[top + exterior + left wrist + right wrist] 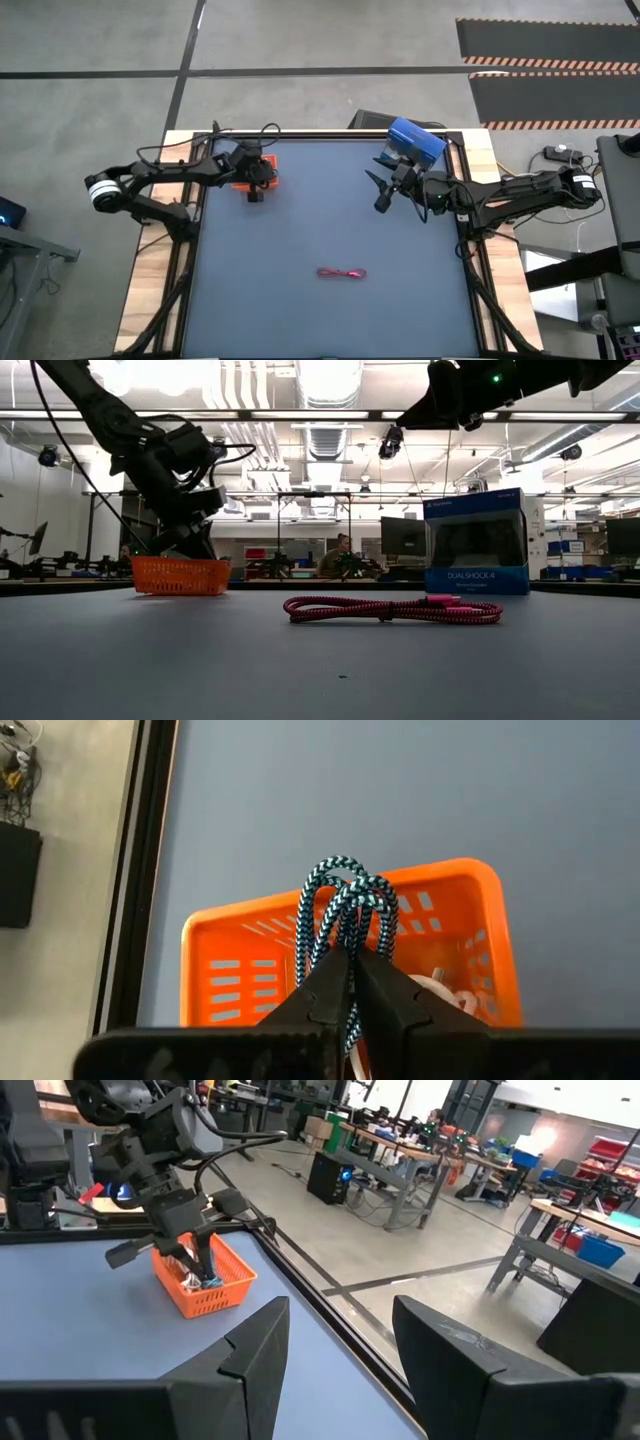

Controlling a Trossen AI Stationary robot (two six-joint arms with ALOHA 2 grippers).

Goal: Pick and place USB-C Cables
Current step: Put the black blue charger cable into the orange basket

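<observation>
Left gripper [352, 982] body cut off by the left wrist view's bottom edge; only the fingertips show, pinched on the teal cable [345, 905], whose lower length hides behind them. Orange tray [240, 970] near wall is cut off too; white cable [440, 990] inside is mostly hidden. In the high view the tray [272, 185] sits largely under the left arm, contents unseen. Blue box [418, 142] is partly covered by the right arm. Red-pink cable [342, 273] connectors are too small to tell.

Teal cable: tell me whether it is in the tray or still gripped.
Still gripped. The left gripper is shut on the teal cable, its loops standing above the fingers, over the orange tray.
</observation>
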